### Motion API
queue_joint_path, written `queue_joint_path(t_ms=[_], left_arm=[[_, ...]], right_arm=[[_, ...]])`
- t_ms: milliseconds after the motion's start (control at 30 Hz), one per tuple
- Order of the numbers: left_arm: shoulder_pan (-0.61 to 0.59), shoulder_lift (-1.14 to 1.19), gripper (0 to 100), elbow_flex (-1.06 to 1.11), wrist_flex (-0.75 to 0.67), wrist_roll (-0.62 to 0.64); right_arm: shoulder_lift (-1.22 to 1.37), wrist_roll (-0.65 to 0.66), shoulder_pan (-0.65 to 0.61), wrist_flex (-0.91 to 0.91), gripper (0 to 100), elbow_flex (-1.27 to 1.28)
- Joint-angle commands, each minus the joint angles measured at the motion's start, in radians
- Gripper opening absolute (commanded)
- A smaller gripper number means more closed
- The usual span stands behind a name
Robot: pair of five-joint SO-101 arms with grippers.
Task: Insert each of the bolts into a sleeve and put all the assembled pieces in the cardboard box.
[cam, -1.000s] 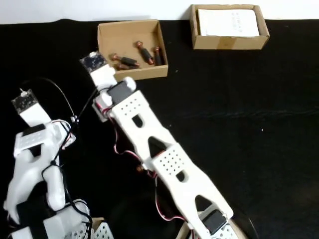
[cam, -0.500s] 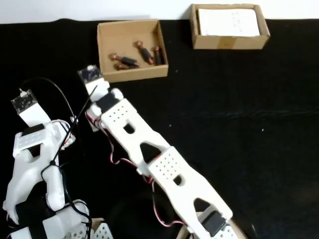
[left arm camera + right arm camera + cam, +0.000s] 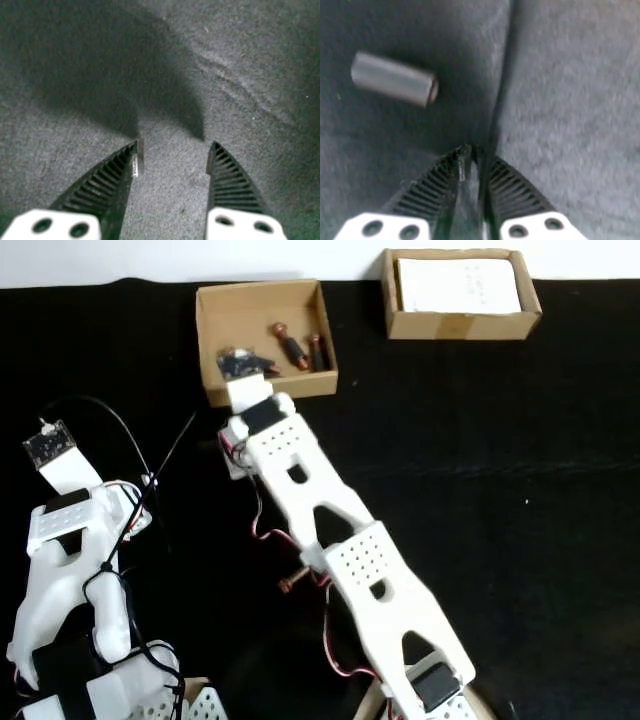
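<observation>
since a moment ago the right arm (image 3: 330, 530) has come down, and its tip is now at the cloth in front of the box. the left arm (image 3: 65, 540) has not moved. the right gripper (image 3: 472, 150) is squeezed tight over the black cloth (image 3: 570, 75), and a grey sleeve (image 3: 395, 79) lies near it. the left gripper (image 3: 172, 150) is spread apart over the cloth. some done pieces (image 3: 295, 345) lie in the box. one bolt (image 3: 290, 583) lies on the cloth just beside the right arm.
</observation>
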Motion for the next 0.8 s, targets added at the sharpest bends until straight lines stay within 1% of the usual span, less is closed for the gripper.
queue_joint_path(t_ms=[0,100,200,300,367,433,567,633,667,767], left_arm=[[0.005,0.002,21,-0.045,0.005,0.005],[0.005,0.002,21,-0.045,0.005,0.005],[0.005,0.002,21,-0.045,0.005,0.005],[0.002,0.002,21,-0.045,0.005,0.005],[0.001,0.002,21,-0.045,0.005,0.005],[0.001,0.002,21,-0.045,0.005,0.006],[0.001,0.002,21,-0.045,0.005,0.006],[0.001,0.002,21,-0.045,0.005,0.006],[0.001,0.002,21,-0.045,0.005,0.006],[0.001,0.002,21,-0.045,0.005,0.006]], right_arm=[[-0.044,0.011,0.03,0.134,0.6,-0.139],[-0.044,0.034,0.039,0.217,0.6,-0.249],[-0.039,0.181,0.031,0.217,0.6,-0.325],[-0.035,0.374,-0.012,0.217,0.6,-0.34],[-0.035,0.437,-0.042,0.206,1.0,-0.34],[-0.035,0.434,-0.068,0.16,5.7,-0.34],[-0.031,0.434,-0.108,0.024,24.8,-0.32],[-0.033,0.434,-0.13,-0.047,31.7,-0.262],[-0.033,0.434,-0.139,-0.079,33.4,-0.226],[-0.033,0.405,-0.151,-0.191,33.7,-0.11]])
